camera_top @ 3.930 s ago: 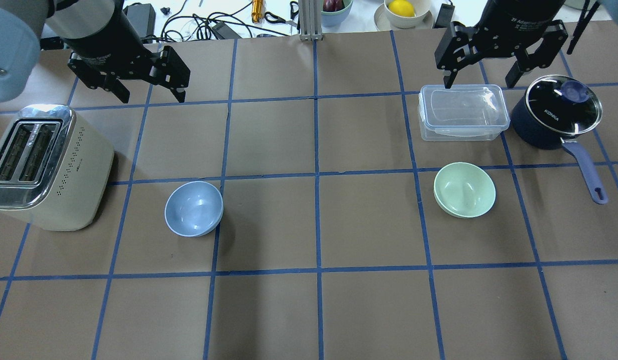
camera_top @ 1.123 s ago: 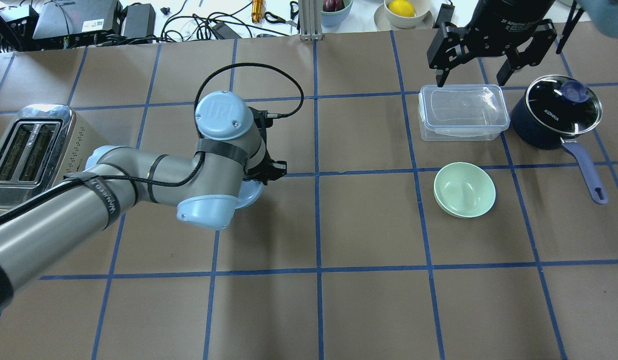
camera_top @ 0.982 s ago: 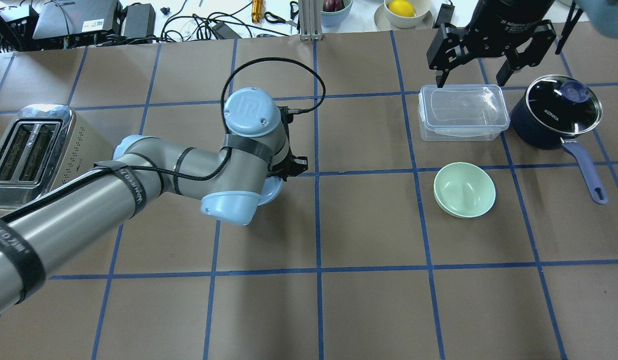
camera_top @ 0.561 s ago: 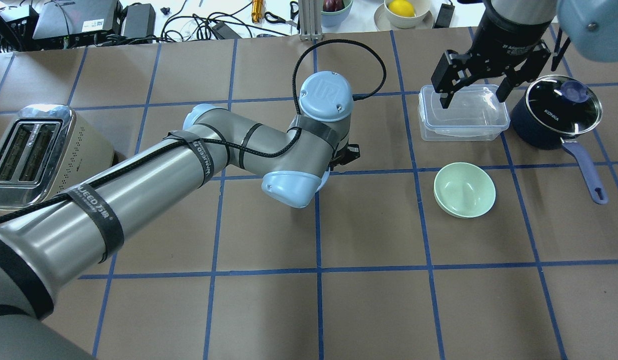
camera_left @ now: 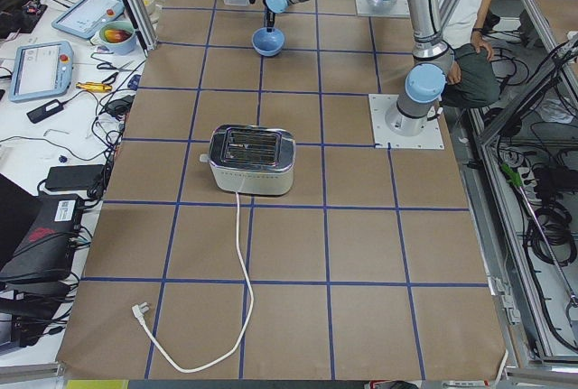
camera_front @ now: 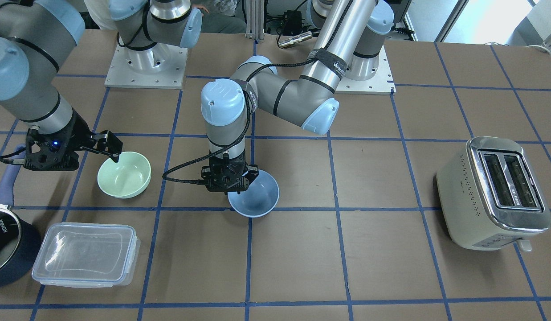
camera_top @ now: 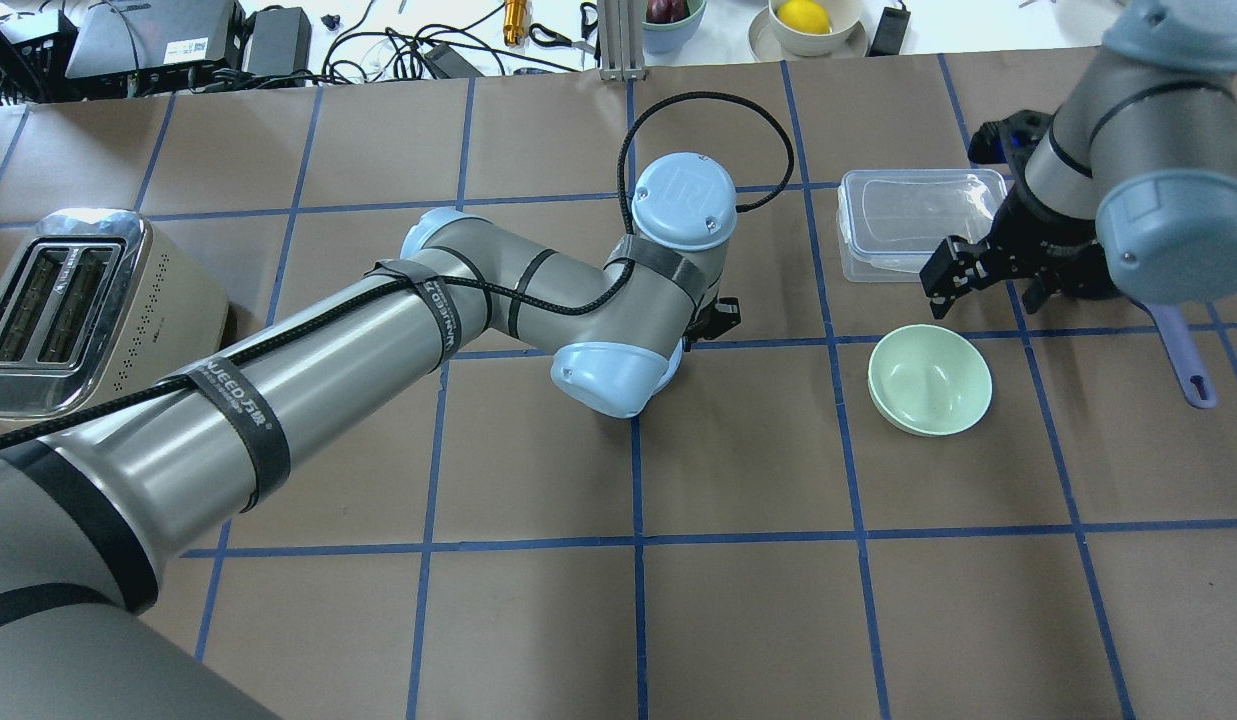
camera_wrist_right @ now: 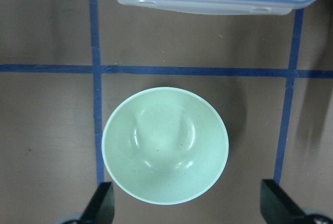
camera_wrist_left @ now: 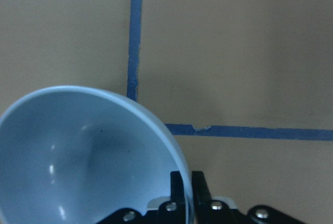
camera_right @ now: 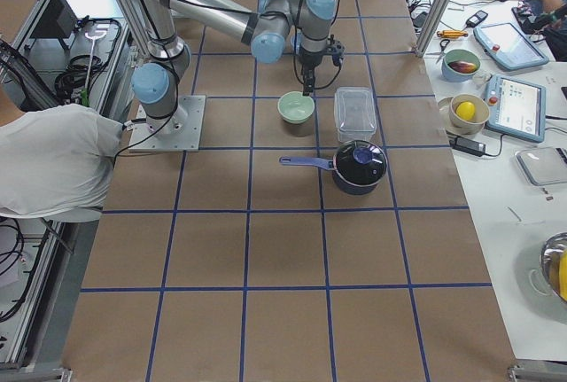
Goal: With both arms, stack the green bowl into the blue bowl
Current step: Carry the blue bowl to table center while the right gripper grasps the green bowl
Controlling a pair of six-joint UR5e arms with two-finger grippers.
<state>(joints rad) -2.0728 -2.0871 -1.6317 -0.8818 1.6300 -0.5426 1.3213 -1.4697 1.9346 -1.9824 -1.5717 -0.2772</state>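
Observation:
The blue bowl (camera_front: 257, 198) sits upright near the middle of the table, on a tape crossing. My left gripper (camera_front: 233, 185) is opening to let go of its rim, and the left wrist view shows the fingers (camera_wrist_left: 182, 195) astride the rim (camera_wrist_left: 78, 156). In the overhead view my left arm hides most of it. The green bowl (camera_top: 930, 380) sits upright on the table on the robot's right. My right gripper (camera_top: 988, 283) is open just above its far side. In the right wrist view the gripper (camera_wrist_right: 187, 203) straddles the green bowl (camera_wrist_right: 165, 145) without touching it.
A clear lidded container (camera_top: 913, 215) lies just beyond the green bowl. A navy saucepan (camera_right: 359, 165) stands beside it, its handle (camera_top: 1183, 360) pointing toward the robot. A cream toaster (camera_top: 78, 320) stands at the far left. Cables and fruit bowls lie past the table's far edge.
My left arm has picked up the blue bowl and carried it right to the table's middle. My right gripper, still open, has come down from above the container to the green bowl.

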